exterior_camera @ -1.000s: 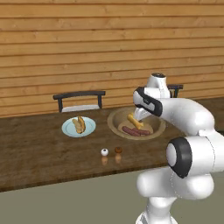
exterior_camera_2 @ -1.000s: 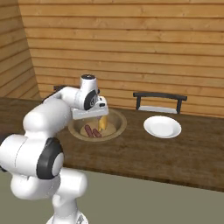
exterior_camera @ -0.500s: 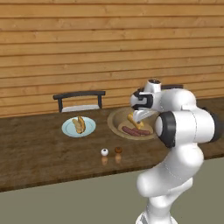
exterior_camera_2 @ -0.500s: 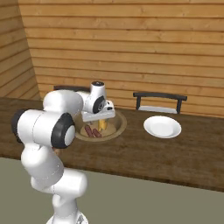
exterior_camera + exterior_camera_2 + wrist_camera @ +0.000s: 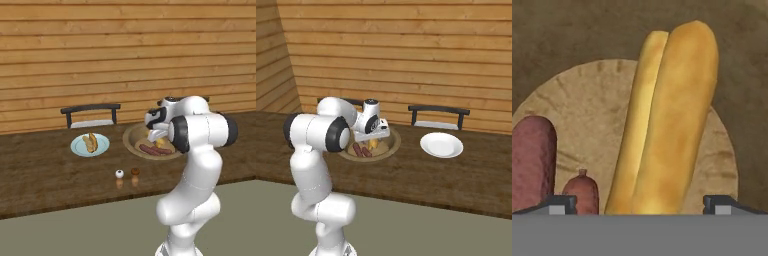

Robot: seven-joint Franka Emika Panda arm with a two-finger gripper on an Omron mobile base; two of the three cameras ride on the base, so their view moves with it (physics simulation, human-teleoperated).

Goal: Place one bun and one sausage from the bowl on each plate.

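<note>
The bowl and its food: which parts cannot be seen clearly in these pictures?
- The bowl: in the left base view the arm covers its right part.
- The bun: in the hand view its near end is cut off at the bottom edge.
- The sausages: in the hand view their near ends are cut off.
- The gripper: only the fingertips show, spread wide.

Bun [image 5: 667, 120] lies between the spread fingers [image 5: 559, 204]; sausages [image 5: 532, 160] crowd one side.
</note>
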